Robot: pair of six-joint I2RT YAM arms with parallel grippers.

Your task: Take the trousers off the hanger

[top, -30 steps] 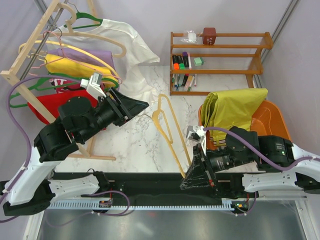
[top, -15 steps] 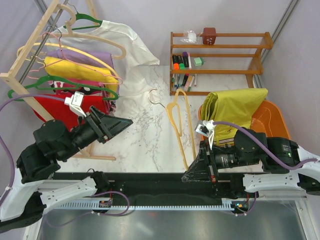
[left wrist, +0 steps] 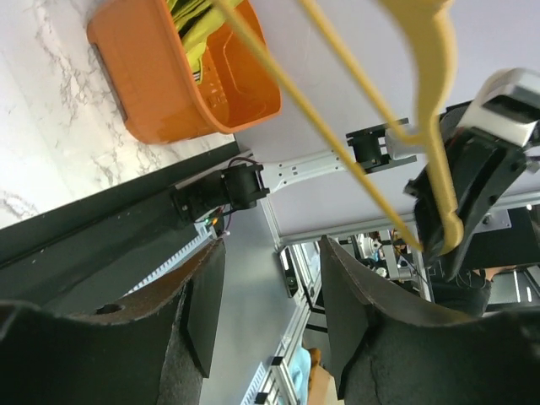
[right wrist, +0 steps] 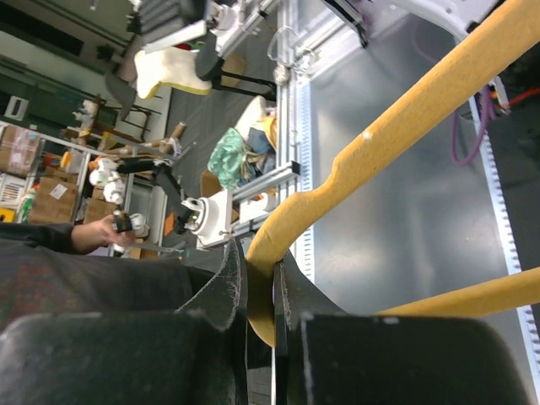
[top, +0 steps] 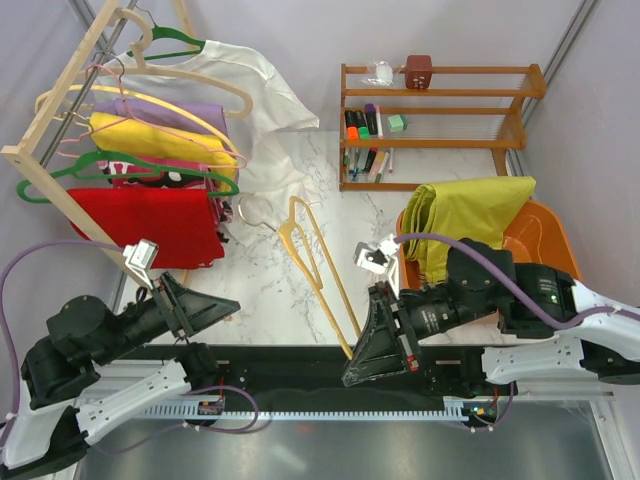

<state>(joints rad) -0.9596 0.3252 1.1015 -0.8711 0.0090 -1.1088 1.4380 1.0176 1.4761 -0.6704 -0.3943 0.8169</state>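
Note:
The lime-yellow trousers lie folded in the orange basket at the right, off the hanger. The pale yellow-orange hanger is bare and slants over the marble table, its silver hook pointing toward the rack. My right gripper is shut on the hanger's near corner, the fingers pinching the plastic. My left gripper is open and empty, low at the near left. The left wrist view shows the hanger, the basket and the trousers.
A wooden clothes rack stands at the far left with a red garment, a golden-yellow garment, a white shirt and green hangers. A wooden shelf with markers stands at the back.
My left arm has pulled back and down to the near left, away from the hanger. My right gripper has swung the bare hanger leftward, its hook nearing the rack.

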